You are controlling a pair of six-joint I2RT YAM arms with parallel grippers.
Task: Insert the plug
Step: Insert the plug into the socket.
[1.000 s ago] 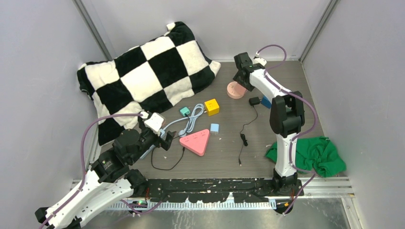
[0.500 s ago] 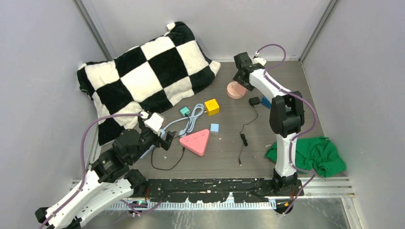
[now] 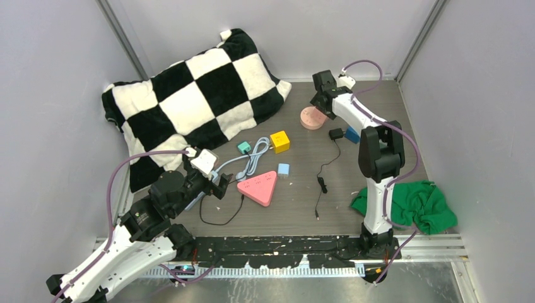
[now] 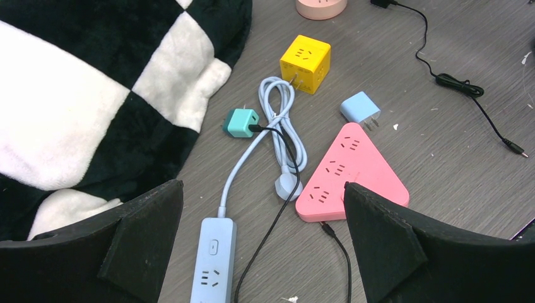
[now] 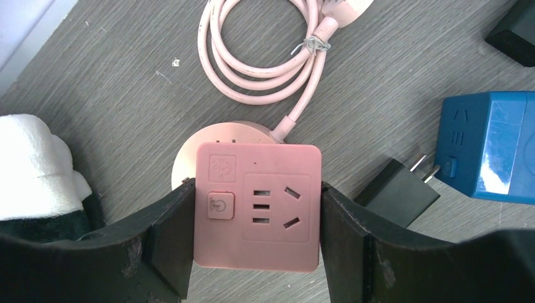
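On the grey wood-grain table [image 3: 378, 107], boxed in by pale walls, the black plug [image 5: 396, 192] lies flat just beside the outer face of one finger of the right gripper [image 5: 257, 202]. Its body runs on a slant. Its two prongs point away from the gripper toward a blue block [image 5: 492, 145] and stop just short of it. Its thin black cord [image 3: 323, 170] trails off toward the arms' bases.

The right gripper is clamped on a pink socket [image 5: 277, 240], one finger pressed to each opposite side, with the slotted face turned up. Beyond its fingertips sits a coiled pink cord [image 5: 252, 63], and a checkered cushion [image 3: 195, 95] brushes up near the other finger.

The left gripper [image 4: 263, 189] hangs spread wide with nothing between its fingers. Under it lies a pale blue power strip [image 4: 213, 259]. A pink triangular strip [image 4: 353, 170] is just ahead, and a yellow cube [image 4: 305, 61] lies farther out. A green cloth [image 3: 416, 202] is heaped near the right arm's base.
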